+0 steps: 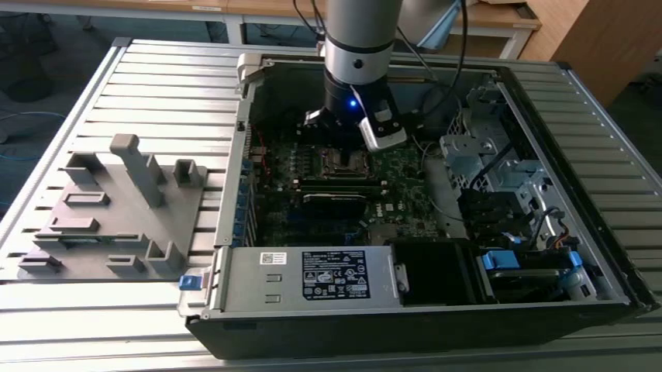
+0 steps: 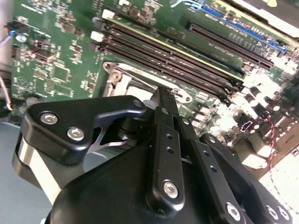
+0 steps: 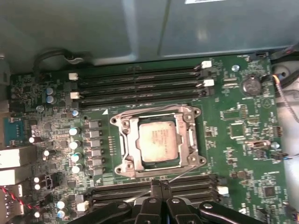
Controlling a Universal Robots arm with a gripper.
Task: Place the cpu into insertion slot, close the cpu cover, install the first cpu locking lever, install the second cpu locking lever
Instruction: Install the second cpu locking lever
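Note:
The cpu [image 3: 159,140], a dull silver square, lies flat in the insertion slot [image 1: 339,161] on the green board. The cpu cover [image 3: 190,138], a silvery frame with a square window, lies down around the chip. A thin wire locking lever [image 3: 180,176] runs slanted along the slot's edge nearest my fingertips, and another lever [image 3: 145,111] lies along the opposite edge. My gripper [image 3: 160,183] hovers just beside the slot with its black fingers pressed together and nothing visibly between them. In the second wrist view the gripper [image 2: 161,93] sits just over the slot's rim [image 2: 122,83].
Long black memory strips [image 3: 140,86] flank the slot on two sides. The arm [image 1: 359,54] reaches down into the open computer case [image 1: 414,325], with a power supply [image 1: 310,275] and drive cage [image 1: 497,170] around it. A grey fixture tray [image 1: 114,209] stands on the slatted table at the exterior view's left.

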